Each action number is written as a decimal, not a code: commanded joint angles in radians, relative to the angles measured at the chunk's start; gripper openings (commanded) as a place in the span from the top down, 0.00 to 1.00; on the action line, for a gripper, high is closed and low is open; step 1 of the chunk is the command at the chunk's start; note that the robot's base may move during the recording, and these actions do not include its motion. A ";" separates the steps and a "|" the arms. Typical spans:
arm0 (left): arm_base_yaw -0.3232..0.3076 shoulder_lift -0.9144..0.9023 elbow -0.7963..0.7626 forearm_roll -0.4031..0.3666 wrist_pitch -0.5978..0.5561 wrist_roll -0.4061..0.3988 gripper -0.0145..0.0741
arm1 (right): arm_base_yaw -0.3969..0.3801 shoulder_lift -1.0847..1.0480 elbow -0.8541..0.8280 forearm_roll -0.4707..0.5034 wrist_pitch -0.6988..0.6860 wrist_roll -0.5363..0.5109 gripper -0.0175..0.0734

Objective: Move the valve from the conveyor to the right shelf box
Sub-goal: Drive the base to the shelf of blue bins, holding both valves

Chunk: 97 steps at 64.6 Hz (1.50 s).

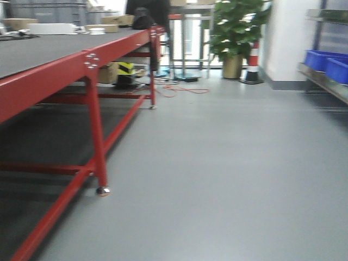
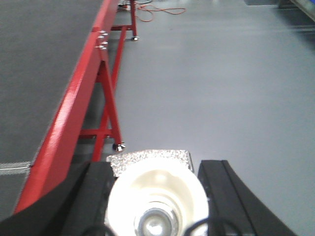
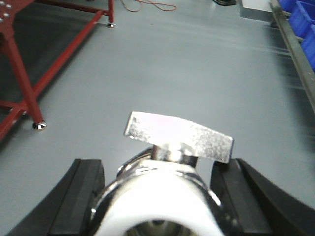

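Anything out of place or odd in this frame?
Only an orange cable, lying in loose loops on the floor past the far end of the conveyor, a possible snag for the base. The left valve and right valve sit centred between their jaws. Nothing looks spilled or damaged.

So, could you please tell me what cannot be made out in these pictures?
Left wrist view: the left valve, in the left gripper, is blurred and cut by the bottom edge.
Right wrist view: the right valve, in the right gripper, is cut by the bottom edge.
Front view: the blue boxes are cut by the right edge.
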 commanded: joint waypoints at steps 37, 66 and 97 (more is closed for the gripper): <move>0.000 -0.015 -0.013 -0.008 -0.048 -0.005 0.96 | -0.002 -0.012 -0.018 -0.007 -0.070 -0.007 0.98; 0.000 -0.015 -0.013 -0.008 -0.048 -0.005 0.96 | -0.002 -0.012 -0.018 -0.007 -0.070 -0.007 0.98; 0.000 -0.015 -0.013 -0.008 -0.048 -0.005 0.96 | -0.002 -0.012 -0.018 -0.007 -0.070 -0.007 0.98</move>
